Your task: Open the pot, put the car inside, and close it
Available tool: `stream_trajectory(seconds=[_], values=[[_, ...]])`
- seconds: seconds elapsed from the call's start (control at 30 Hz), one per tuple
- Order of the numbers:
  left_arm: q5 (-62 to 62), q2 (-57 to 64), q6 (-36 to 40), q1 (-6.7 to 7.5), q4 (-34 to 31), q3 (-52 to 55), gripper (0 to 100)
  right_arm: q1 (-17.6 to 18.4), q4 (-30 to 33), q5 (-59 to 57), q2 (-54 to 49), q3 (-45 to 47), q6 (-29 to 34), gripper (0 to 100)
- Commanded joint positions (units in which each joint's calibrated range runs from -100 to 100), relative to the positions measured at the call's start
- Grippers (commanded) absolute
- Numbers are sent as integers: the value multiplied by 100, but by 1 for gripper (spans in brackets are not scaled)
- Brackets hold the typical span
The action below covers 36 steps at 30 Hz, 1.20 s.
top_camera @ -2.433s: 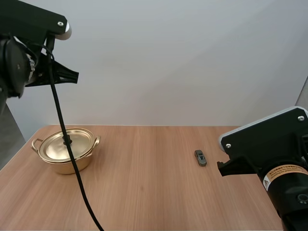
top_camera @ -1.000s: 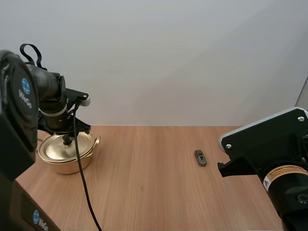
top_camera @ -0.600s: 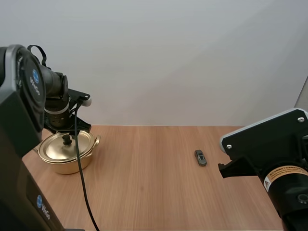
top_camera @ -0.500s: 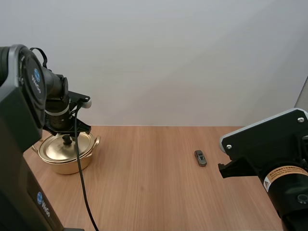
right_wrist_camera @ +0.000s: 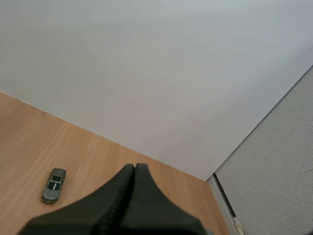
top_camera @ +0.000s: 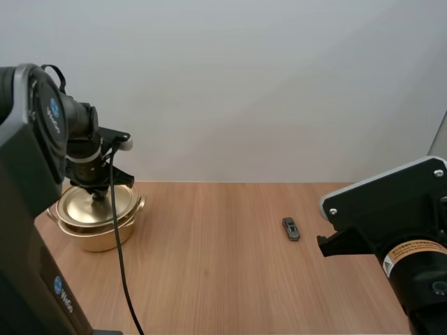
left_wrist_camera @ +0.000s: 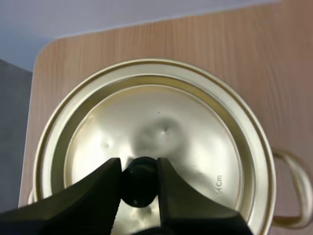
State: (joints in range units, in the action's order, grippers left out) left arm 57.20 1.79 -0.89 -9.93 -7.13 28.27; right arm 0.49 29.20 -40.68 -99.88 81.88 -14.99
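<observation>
A gold pot [top_camera: 98, 234] stands at the table's far left. Its gold lid [top_camera: 84, 206] sits slightly raised above the rim. My left gripper [top_camera: 94, 194] comes down from above and is shut on the lid's black knob [left_wrist_camera: 138, 178], with a finger [left_wrist_camera: 100, 188] on each side of it. The lid [left_wrist_camera: 166, 142] hangs just over the pot's rim [left_wrist_camera: 259, 161]. A small grey toy car [top_camera: 291, 228] lies on the table right of centre. My right gripper [right_wrist_camera: 134, 169] is shut on nothing, hovering to the right of the car [right_wrist_camera: 54, 185] and in front of it.
The wooden table [top_camera: 223, 279] is bare between pot and car. A loop handle [left_wrist_camera: 288, 188] sticks out from the pot's side. The table's left edge runs close to the pot. A grey partition [right_wrist_camera: 274, 161] stands past the table's right end.
My left arm came down over the pot, its fingers took hold of the knob, and the lid has risen a little. The car and right arm have not moved.
</observation>
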Motion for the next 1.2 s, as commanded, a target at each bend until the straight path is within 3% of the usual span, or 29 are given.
stream_trajectory(seconds=[0.0,0.2,0.3,0.5,0.87,1.17], values=[[-18,366,-161,-3,713,-171,0,0,-19,269,268,55,-40,0],[-18,1776,-925,-3,2331,-285,0,0,-35,1230,1186,100,-217,0],[-18,2489,-982,-3,2642,-273,0,-59,-135,2038,1458,100,-195,0],[-18,3881,-982,-3,2933,-273,0,-356,-1199,3820,2244,100,-175,0],[-96,5674,-897,-3,2959,-273,0,-401,-1304,3017,5411,-1069,-175,0],[-6,5973,-850,-3,2959,-273,0,-401,-1304,2881,6802,-1854,-175,0]])
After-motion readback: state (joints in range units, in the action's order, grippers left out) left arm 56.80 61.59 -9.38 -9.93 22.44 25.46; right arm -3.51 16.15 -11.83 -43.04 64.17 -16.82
